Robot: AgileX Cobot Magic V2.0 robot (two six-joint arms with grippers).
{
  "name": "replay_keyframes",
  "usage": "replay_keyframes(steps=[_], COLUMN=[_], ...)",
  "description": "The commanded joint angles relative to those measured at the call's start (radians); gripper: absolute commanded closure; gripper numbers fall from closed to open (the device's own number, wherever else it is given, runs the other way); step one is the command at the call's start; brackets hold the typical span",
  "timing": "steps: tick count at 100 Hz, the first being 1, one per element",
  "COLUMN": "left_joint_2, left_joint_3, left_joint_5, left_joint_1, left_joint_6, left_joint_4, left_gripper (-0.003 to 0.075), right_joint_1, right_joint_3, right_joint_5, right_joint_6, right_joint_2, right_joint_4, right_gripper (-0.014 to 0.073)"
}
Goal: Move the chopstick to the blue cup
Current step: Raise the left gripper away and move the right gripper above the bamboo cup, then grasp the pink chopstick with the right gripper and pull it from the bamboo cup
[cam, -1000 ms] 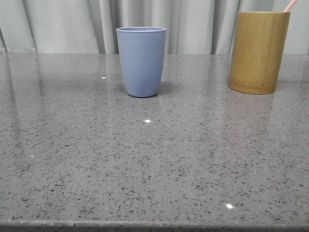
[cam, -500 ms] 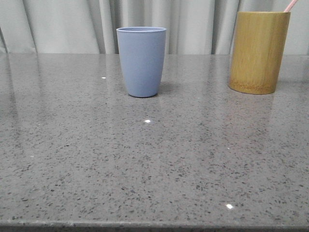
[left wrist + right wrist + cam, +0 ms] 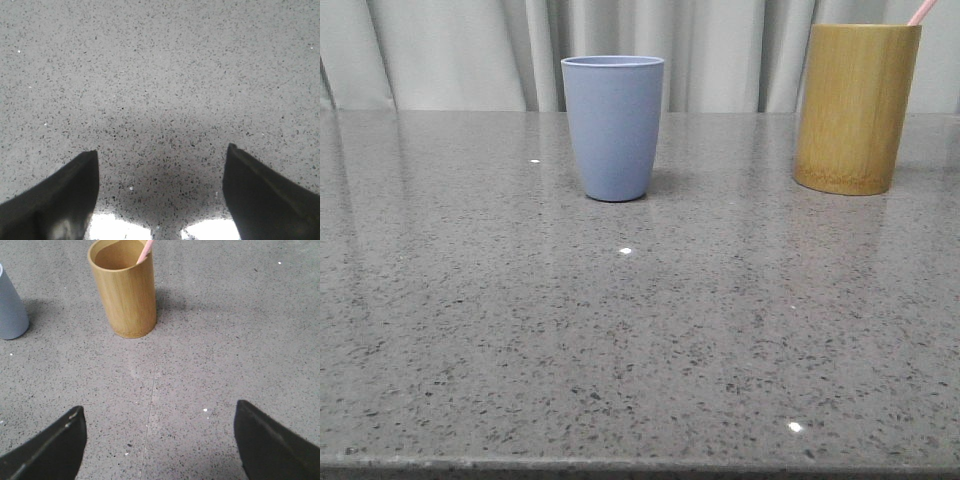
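A pale pink chopstick stands inside a tall bamboo cup on a grey speckled table, well apart from the empty blue cup. Both the left gripper and the right gripper are spread wide, holding nothing. The task looks unstarted; next, the right gripper likely must reach and pinch the chopstick's exposed top.

The pale greyish-blue, handleless, tapered blue cup stands upright toward the far middle of the bench, well apart from the pale pink chopstick, whose tip leans out of the bamboo holder at far right.
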Motion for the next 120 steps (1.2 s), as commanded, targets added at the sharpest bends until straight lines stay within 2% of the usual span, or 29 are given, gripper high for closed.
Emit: replay_keyframes(steps=[1,29,64,120], left_joint_2=[-0.009,-0.009,-0.009,-0.009], left_joint_3=[-0.025,-0.025,-0.025,-0.025], left_joint_5=[-0.063,-0.063,-0.063,-0.065], left_joint_1=[0.001,0.001,0.001,0.001], left_joint_6=[0.003,0.003,0.003,0.003], left_joint_4=[-0.008,-0.008,-0.008,-0.008], left_gripper=[0.0215,0.0216,0.0216,0.0216], right_joint_1=[-0.004,-0.004,-0.004,0.070], right_joint_3=[-0.033,-0.019,0.260,0.267], right_joint_5=[-0.106,-0.463,-0.972,-1.361], right_joint_6=[0.001,-0.034,-0.037,0.011], right_joint_2=[0.013,0.013,0.050,0.438], right_joint_4=[0.011,0.041,0.041,0.041], right_gripper=[-0.0008,-0.0008,-0.0008,-0.0008])
